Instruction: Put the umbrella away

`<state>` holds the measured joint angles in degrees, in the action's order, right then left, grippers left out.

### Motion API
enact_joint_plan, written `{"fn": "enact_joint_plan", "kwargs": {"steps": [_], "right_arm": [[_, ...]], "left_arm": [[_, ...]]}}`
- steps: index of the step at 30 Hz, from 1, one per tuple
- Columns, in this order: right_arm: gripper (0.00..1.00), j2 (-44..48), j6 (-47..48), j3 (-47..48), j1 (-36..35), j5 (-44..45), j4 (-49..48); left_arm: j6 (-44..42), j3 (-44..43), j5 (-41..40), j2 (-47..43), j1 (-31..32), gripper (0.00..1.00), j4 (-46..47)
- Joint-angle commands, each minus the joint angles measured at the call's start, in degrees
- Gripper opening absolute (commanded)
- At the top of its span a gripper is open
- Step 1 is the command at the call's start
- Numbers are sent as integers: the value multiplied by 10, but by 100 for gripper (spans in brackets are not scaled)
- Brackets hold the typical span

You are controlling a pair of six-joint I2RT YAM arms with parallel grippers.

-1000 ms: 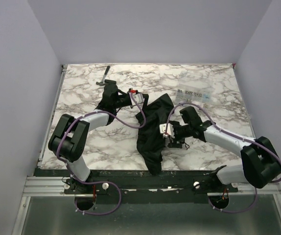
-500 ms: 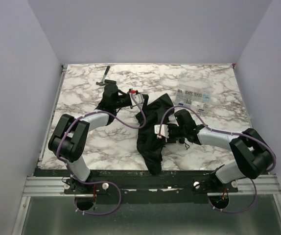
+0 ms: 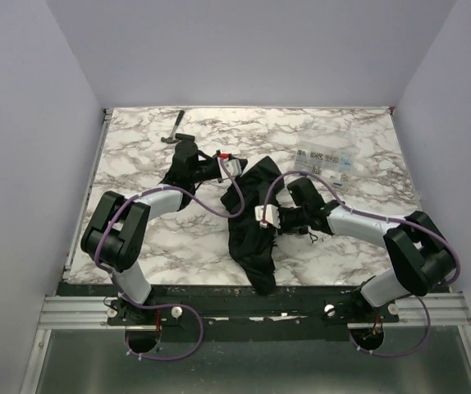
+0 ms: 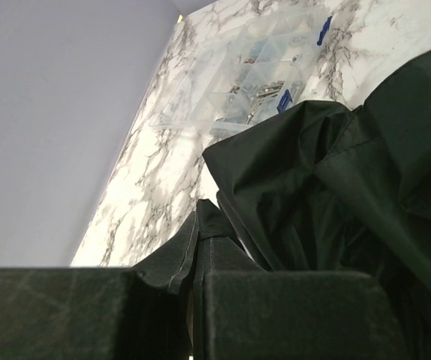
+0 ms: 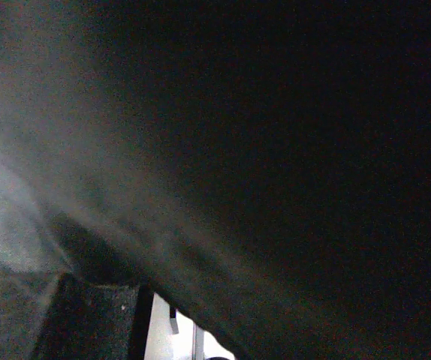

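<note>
The umbrella (image 3: 252,234) is a crumpled heap of black fabric in the middle of the marble table, reaching to the near edge. My left gripper (image 3: 237,172) is at its upper left corner, shut on a fold of the canopy. In the left wrist view that fold (image 4: 208,225) sticks up between the two black pads, with the rest of the umbrella (image 4: 336,195) beyond. My right gripper (image 3: 262,218) is pushed into the canopy's right side. Dark fabric (image 5: 275,150) fills the right wrist view; only one finger (image 5: 88,322) shows, so its jaws are hidden.
A small black-handled hammer (image 3: 174,129) lies at the back left of the table. A clear plastic organiser box (image 3: 326,158) with small parts sits at the back right, also seen as the box (image 4: 260,75) in the left wrist view. Pale grey walls close in three sides.
My right arm has shifted slightly left, pushing its gripper further into the umbrella's fabric. The left arm has not moved.
</note>
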<state>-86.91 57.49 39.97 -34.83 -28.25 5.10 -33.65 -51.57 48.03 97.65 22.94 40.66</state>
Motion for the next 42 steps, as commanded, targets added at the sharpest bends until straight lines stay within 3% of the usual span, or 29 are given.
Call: {"fn": "enact_joint_plan", "kwargs": {"steps": [1,5,15,24,30,37,42], "right_arm": [[0,35,21,58,-4,-113,126],[0,56,36,93,-4,-169,207],[0,39,91,157,-7,-188,343],[0,-162,85,351,-10,-179,571],[0,-323,112,525,57,-265,763],[0,-389,36,570,63,-305,763],[0,-443,3,593,70,-339,763]], "left_arm": [[-65,8,-12,-11,-4,0,-43],[-84,9,-20,-18,-20,0,-62],[-109,-28,-10,0,-32,0,-119],[-112,-88,-2,39,-29,0,-118],[-126,-94,20,47,-23,0,-114],[-128,-66,36,61,-13,0,-40],[-156,-82,47,80,-11,0,-62]]}}
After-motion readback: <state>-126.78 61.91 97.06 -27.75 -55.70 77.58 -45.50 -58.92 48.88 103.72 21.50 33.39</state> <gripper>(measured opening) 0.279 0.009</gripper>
